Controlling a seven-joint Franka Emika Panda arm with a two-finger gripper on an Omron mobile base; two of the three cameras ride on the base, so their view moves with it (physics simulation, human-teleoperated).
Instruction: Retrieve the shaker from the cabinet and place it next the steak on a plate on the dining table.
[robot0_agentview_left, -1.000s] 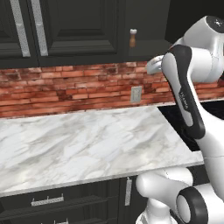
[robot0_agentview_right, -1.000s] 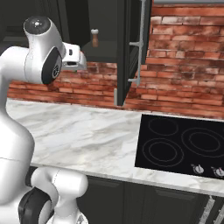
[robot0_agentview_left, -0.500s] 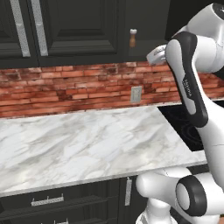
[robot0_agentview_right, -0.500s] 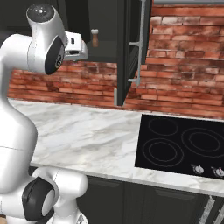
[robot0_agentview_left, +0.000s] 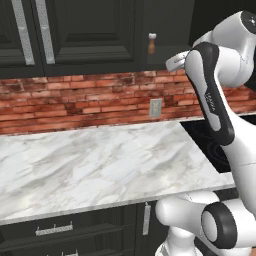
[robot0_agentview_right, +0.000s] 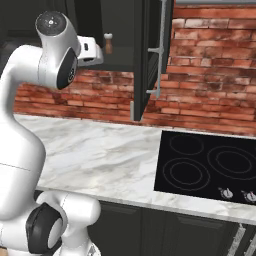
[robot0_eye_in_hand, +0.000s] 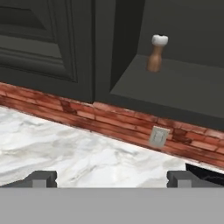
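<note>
The shaker (robot0_eye_in_hand: 156, 53), brown wood with a white rounded top, stands upright on the shelf of the open dark cabinet (robot0_eye_in_hand: 175, 87). In the left base view the shaker (robot0_agentview_left: 152, 43) sits in the cabinet (robot0_agentview_left: 90, 30) just left of and slightly above my gripper (robot0_agentview_left: 173, 62). From the right base view, the gripper (robot0_agentview_right: 95, 51) is a short gap in front of the shaker (robot0_agentview_right: 108, 43). In the hand view my gripper (robot0_eye_in_hand: 111, 179) is open wide, with nothing between its fingertips (robot0_eye_in_hand: 41, 178). The steak, plate and dining table are out of view.
The opened cabinet door (robot0_agentview_right: 147, 60) juts out edge-on with its silver handle (robot0_agentview_right: 162, 47). Below lie the marble counter (robot0_agentview_left: 95, 165), a brick backsplash (robot0_agentview_left: 75, 100) with an outlet (robot0_agentview_left: 155, 107), and a black cooktop (robot0_agentview_right: 210, 167) at the right.
The arm has lifted, carrying the hand up and closer to the cabinet shelf and the shaker. The jaws stay open; the shaker has not moved.
</note>
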